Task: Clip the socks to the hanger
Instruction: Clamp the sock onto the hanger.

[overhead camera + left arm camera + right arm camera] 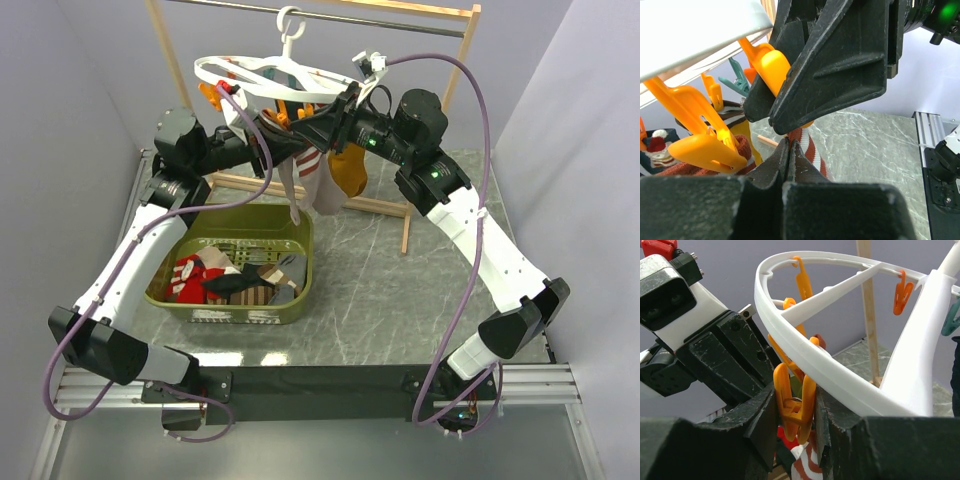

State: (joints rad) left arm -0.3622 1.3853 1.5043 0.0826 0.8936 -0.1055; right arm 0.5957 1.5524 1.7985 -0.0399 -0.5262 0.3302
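The white oval hanger hangs by its hook from the rack's rail. It also shows in the right wrist view. My right gripper is shut on an orange clip under the ring and presses its two handles. My left gripper is shut on the red and white striped cuff of a taupe sock and holds it just below that clip. The cuff also shows under the clip in the right wrist view. I cannot tell whether the clip's mouth has the cuff.
A mustard-orange sock hangs from the hanger beside my right gripper. More orange clips and a teal one hang nearby. A green basket with several socks stands below. The wooden rack frame stands behind.
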